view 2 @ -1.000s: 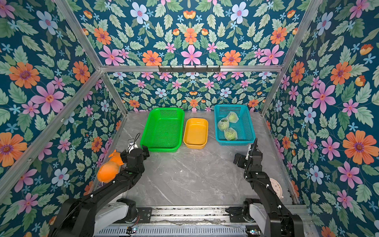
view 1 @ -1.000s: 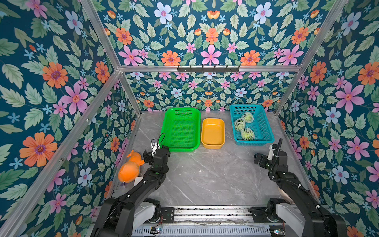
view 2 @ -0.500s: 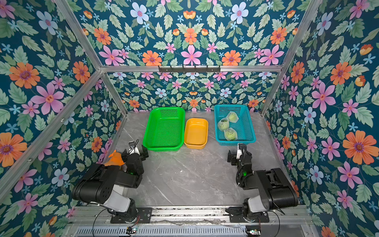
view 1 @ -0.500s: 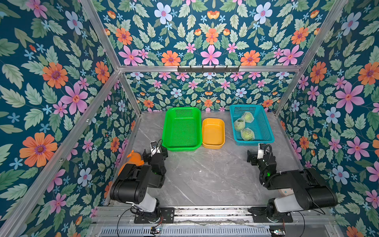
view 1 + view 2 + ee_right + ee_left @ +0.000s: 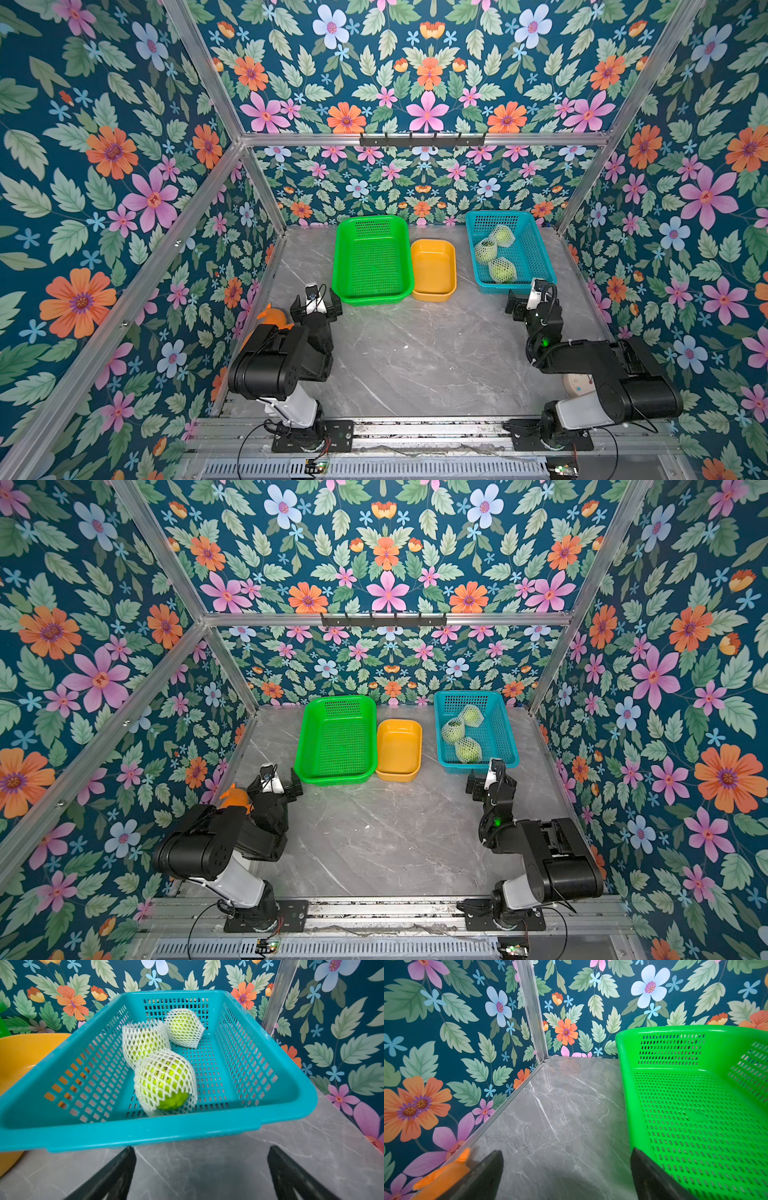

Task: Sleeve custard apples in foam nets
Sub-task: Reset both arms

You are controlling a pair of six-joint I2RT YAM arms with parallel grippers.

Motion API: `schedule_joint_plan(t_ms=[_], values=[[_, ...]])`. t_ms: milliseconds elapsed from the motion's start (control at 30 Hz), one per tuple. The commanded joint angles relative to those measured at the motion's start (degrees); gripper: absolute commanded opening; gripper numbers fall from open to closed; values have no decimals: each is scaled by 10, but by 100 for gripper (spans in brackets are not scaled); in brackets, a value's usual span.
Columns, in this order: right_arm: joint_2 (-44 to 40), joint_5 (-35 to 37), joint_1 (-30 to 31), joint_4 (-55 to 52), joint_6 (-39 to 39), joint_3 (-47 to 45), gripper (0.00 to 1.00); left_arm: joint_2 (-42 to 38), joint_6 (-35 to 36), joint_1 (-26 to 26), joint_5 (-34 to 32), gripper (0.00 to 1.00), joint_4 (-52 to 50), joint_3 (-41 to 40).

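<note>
I find all three custard apples sleeved in foam nets, lying inside the blue basket at the far right of the tabletop. The left jaws stand released beside the green basket. The right jaws stand released just short of the blue basket, and both are empty.

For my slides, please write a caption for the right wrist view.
Three custard apples, each in a foam net, lie in the teal basket ahead of the open right gripper.
</note>
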Motion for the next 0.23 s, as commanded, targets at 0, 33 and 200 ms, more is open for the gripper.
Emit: schedule_joint_plan(t_ms=[0, 33, 200], values=[[0, -3, -6, -11, 1, 10, 99, -1, -5, 1, 1, 100, -8, 7], [-4, -27, -17, -42, 9, 18, 99, 0, -5, 1, 1, 100, -8, 7], [-5, -38, -23, -46, 11, 20, 99, -1, -6, 2, 1, 100, -11, 8]])
